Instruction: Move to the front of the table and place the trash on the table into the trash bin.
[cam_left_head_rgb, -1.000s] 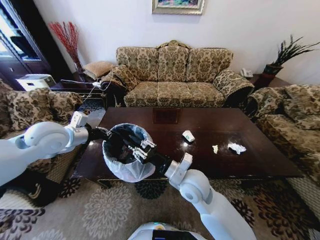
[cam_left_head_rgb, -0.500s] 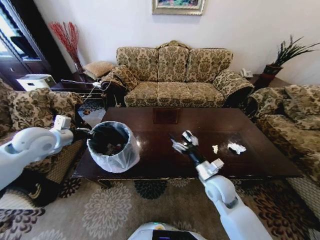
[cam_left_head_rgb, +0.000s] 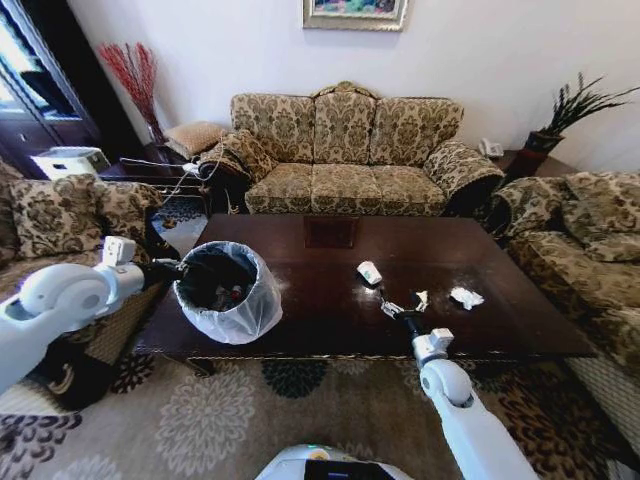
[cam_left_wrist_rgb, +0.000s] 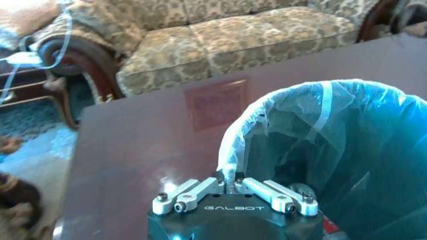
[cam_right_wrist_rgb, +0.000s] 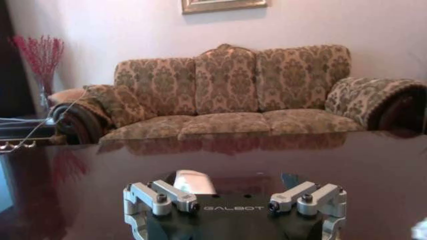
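The trash bin (cam_left_head_rgb: 228, 290), lined with a white bag, stands at the left end of the dark table (cam_left_head_rgb: 330, 325). My left gripper (cam_left_head_rgb: 172, 269) is shut on its rim, as the left wrist view shows, with the left gripper (cam_left_wrist_rgb: 230, 184) pinching the bag edge of the trash bin (cam_left_wrist_rgb: 333, 150). My right gripper (cam_left_head_rgb: 392, 308) hovers open low over the table's front middle. Trash lies near it: a white paper cup (cam_left_head_rgb: 370, 272) just beyond, a yellowish scrap (cam_left_head_rgb: 421, 300) beside it, a crumpled tissue (cam_left_head_rgb: 466, 297) farther right. In the right wrist view, the paper cup (cam_right_wrist_rgb: 191, 181) lies ahead of the open right gripper (cam_right_wrist_rgb: 233, 200).
A patterned sofa (cam_left_head_rgb: 345, 150) stands behind the table. Armchairs flank it at the right (cam_left_head_rgb: 590, 230) and left (cam_left_head_rgb: 60, 210). A floral rug (cam_left_head_rgb: 300, 400) lies in front. Some bits lie inside the bin.
My right arm has swung out of the bin and rightward across the table, down to the cup and scrap. The left arm shifted the bin slightly left, then held it still.
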